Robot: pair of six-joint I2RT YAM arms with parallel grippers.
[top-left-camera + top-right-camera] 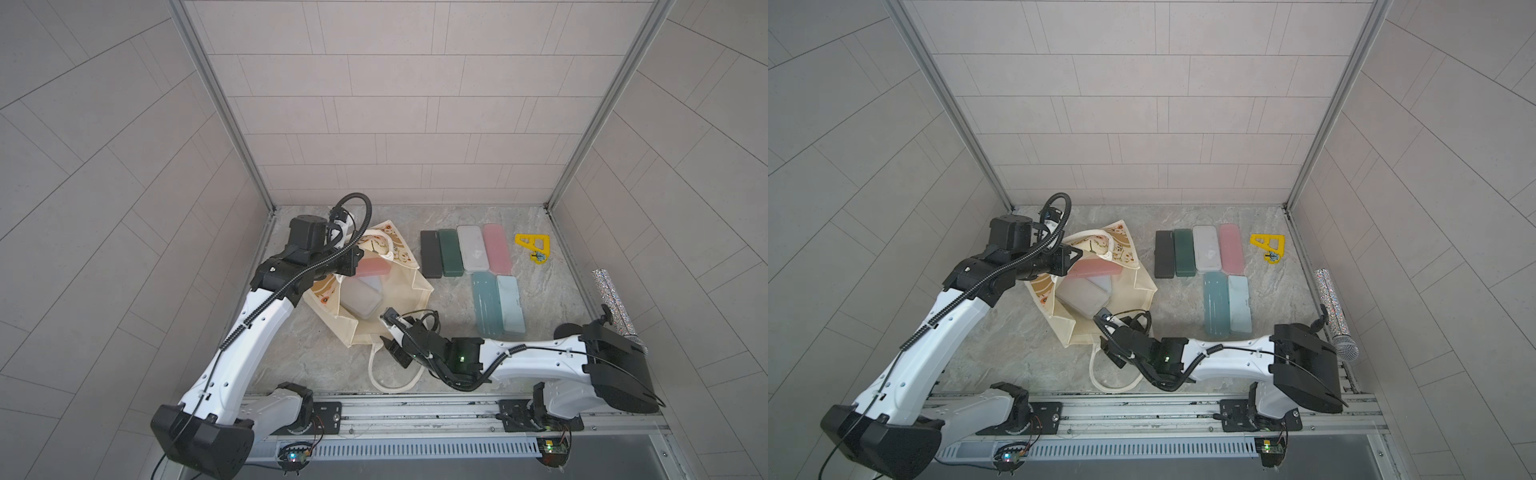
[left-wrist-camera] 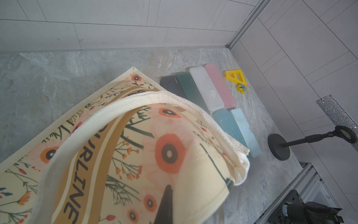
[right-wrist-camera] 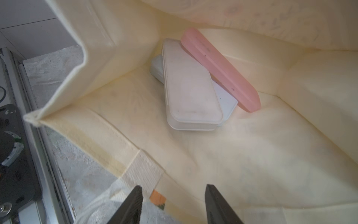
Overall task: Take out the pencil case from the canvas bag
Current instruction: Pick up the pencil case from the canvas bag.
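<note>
Left pincer [image 1: 1073, 254]: mine, jaws together and clamped on the rim of the bag [image 1: 411, 291], lifting that side so the mouth gapes; one dark finger [image 2: 164, 203] shows against the flowered cloth.
Handle [image 2: 135, 102]: the rope loop drapes over the printed panel just beside my left pincer.
Right pincer [image 3: 173, 187]: jaws apart, nothing between them, poised at the near edge of the bag's mouth and pointing in; in both top views it sits over the near rim [image 1: 386, 330].
Pink case [image 3: 219, 69]: inside the bag, ahead of my right pincer at the far end, tilted on edge and leaning on the white one.
White case [image 3: 190, 87]: inside the bag, straight ahead of my right pincer and well apart from it, lying flat.
Third case [image 3: 226, 100]: pale, under the white one, only its corners showing.
Other handle [image 1: 390, 382]: lies loose on the tabletop [image 1: 316, 345], under my right wrist.
Row of six cases [image 1: 452, 253]: outside the bag on the tabletop, beyond my right pincer and off to its right; black, green, white and pink side by side, teal and light blue nearer me.
Yellow piece [image 1: 534, 245]: past the pink end of that row.
Microphone [image 1: 1335, 307]: glittered, on a stand at the far right, just beside my right arm's elbow.
</note>
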